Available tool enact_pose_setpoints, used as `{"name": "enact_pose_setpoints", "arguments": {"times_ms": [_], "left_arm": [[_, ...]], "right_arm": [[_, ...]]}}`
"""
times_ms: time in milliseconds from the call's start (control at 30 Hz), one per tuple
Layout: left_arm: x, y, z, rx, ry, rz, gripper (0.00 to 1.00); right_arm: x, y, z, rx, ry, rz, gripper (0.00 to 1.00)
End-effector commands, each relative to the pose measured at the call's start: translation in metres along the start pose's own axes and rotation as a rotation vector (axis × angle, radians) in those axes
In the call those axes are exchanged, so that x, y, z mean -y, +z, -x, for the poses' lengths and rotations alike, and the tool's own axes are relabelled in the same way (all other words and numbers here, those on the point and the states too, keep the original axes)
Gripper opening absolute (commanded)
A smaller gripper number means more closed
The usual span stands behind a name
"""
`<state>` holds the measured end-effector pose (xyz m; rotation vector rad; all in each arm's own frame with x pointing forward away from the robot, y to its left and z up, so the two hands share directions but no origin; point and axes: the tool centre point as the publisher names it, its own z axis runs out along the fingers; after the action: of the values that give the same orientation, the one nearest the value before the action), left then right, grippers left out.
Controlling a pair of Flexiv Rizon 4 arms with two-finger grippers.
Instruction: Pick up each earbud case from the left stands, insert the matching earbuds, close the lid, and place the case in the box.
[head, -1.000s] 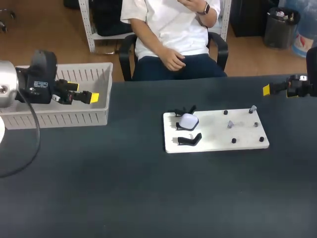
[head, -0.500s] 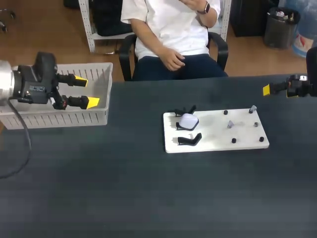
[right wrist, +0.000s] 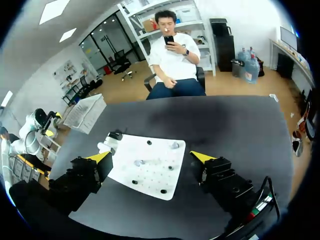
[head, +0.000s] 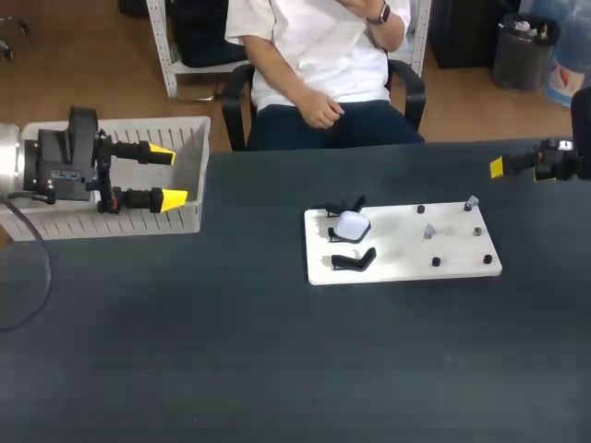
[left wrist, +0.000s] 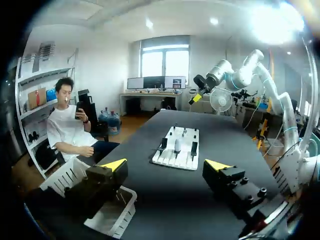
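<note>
One white earbud case (head: 352,224) rests among three black stands (head: 354,261); left gripper (head: 168,175) and right gripper (right wrist: 150,156) both spread wide

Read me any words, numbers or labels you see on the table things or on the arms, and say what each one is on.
No text can be read in any view.
The pale label on the left arm's wrist housing, behind the left claw: too small to read.
The white board, earbud case and box: no print visible.
</note>
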<state>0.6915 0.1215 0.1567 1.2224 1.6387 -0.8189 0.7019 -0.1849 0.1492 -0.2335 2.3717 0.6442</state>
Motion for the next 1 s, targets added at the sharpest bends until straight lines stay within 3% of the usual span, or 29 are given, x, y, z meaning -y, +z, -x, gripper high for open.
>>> {"name": "enact_pose_setpoints", "arguments": {"times_ms": [33,500,733,1000], "left_arm": [[-0.011,0.023,-0.004,0.073,0.052,-0.096,1.00],[0.013,0.101,-0.011,-0.057,0.105,-0.226,1.00],[0.024,0.142,-0.012,-0.059,0.096,-0.274,1.00],[0.024,0.142,-0.012,-0.059,0.096,-0.274,1.00]], "right_arm": [[0.000,0.000,0.000,0.000,0.000,-0.003,1.00],[0.000,0.000,0.000,0.000,0.000,-0.003,1.00],[0.000,0.000,0.000,0.000,0.000,-0.003,1.00],[0.000,0.000,0.000,0.000,0.000,-0.003,1.00]]}}
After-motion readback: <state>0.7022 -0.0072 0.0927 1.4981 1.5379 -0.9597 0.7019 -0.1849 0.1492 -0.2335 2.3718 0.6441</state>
